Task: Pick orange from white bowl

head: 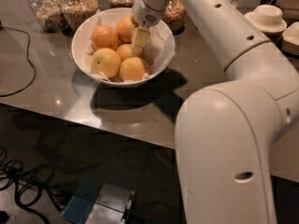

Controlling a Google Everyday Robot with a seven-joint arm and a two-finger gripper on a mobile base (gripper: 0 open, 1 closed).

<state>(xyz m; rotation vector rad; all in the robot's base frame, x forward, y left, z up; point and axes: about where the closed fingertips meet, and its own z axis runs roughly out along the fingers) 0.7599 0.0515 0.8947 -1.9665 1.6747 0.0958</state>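
The white bowl [161,59] stands on the grey table, lined with crumpled white paper. It holds several oranges, among them one at the front [133,69], one at the left [106,62] and one at the back [125,29]. My gripper [139,43] hangs at a tilt inside the bowl, right of centre. Its tip is among the oranges, just above the front one and against the small middle orange [123,52]. The white arm runs from it up and to the right across the frame.
Glass jars of grains and nuts [80,6] line the table behind the bowl. Stacked small white dishes [266,17] sit at the back right. A black cable [25,73] loops over the table's left side. On the floor lie cables and a blue-grey box [98,209].
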